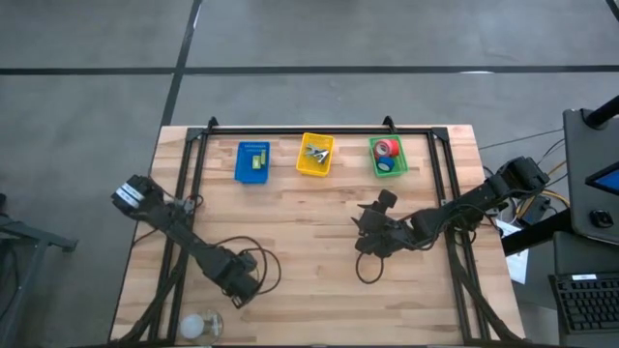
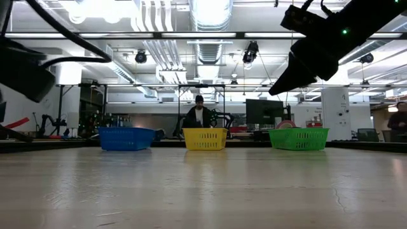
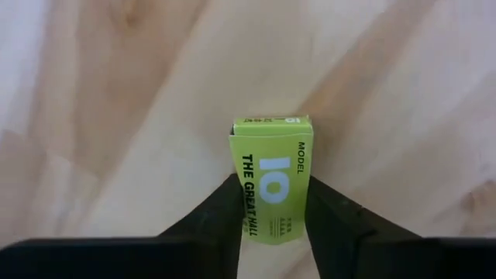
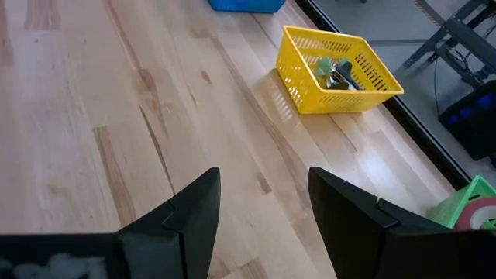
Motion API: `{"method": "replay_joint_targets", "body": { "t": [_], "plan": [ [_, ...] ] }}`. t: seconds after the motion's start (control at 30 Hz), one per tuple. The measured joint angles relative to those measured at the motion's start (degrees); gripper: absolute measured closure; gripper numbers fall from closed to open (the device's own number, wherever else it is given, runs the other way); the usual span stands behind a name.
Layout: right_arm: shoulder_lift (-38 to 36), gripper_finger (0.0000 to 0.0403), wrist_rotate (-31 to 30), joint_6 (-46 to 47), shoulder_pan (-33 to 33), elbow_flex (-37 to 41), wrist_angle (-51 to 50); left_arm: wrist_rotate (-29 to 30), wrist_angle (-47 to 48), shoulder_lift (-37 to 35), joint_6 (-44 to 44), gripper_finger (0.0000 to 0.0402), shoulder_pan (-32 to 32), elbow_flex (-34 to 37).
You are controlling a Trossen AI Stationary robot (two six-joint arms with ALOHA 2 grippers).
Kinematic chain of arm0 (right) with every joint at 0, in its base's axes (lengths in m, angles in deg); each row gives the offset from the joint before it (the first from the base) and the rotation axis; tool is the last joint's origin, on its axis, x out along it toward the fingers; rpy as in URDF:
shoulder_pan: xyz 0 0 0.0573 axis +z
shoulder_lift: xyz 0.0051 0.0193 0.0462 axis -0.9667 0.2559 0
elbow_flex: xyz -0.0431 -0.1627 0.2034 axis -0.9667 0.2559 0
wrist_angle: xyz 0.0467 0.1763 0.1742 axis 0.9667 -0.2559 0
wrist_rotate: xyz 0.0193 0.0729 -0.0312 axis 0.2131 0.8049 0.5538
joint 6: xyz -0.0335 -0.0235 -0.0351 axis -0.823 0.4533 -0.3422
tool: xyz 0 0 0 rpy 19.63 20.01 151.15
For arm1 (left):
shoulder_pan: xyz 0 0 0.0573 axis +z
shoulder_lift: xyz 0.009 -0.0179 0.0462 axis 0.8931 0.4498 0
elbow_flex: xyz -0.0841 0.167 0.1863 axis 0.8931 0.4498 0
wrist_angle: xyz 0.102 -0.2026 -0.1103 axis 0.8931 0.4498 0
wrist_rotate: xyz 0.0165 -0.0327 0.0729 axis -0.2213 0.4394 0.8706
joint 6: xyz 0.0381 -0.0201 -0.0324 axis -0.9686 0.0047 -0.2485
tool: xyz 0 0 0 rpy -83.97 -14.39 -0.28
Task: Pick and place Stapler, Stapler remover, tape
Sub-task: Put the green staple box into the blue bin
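Left gripper (image 3: 271, 225), near-left of the surface (image 1: 319, 232) | fingers clamped on a green stapler box (image 3: 271, 186), long axis running out past the tips | your blue basket (image 1: 252, 161) lies far, slightly right | right gripper (image 4: 263, 209) mid-surface, fingers apart, empty | tape (image 1: 387, 150) in green basket (image 1: 399, 166).

We see a pale butcher-block wooden tabletop (image 1: 309, 222), smooth with a faint sheen. The small lime-green printed cardboard box (image 3: 271, 178) looks matt (its edges creased like paper). The yellow, blue and green perforated plastic baskets (image 4: 337, 70) (image 1: 252, 161) (image 1: 388, 157) look slightly glossy, the dark gripper fingers (image 4: 194, 217) matt plastic.
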Motion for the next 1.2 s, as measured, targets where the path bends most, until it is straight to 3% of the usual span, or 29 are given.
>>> {"method": "replay_joint_targets", "body": {
  "t": [0.17,0.37,0.5,0.73,0.93,1.03,1.2],
  "plan": [
    [0.0,0.0211,0.0,0.0,0.0,0.0,0.8,1.5,0.6,-0.6,-6.0,0.0261,3.1,0.1],
    [0.0,0.0211,0.0,-0.1,0.0,0.0,2.4,12.9,1.5,-2.6,-15.7,0.0281,9.8,0.3],
    [0.0,0.0211,0.0,-0.2,0.0,0.1,2.4,15.1,2.1,-5.3,-23.3,0.0287,16.0,0.3],
    [0.0,0.0211,0.0,-0.4,0.0,0.3,2.4,20.2,2.5,-11.0,-37.9,0.0266,30.2,0.3],
    [0.0,0.0211,0.0,-0.5,0.0,0.6,2.4,24.4,2.3,-17.2,-46.9,0.0273,45.3,-0.2],
    [0.0,0.0211,0.0,-0.5,0.0,0.7,2.4,25.4,1.6,-18.9,-48.0,0.0276,53.6,-0.7],
    [0.0,0.0211,0.0,-0.5,0.0,0.7,2.4,25.4,0.8,-18.4,-41.8,0.0267,65.7,-0.7]
  ]
}}
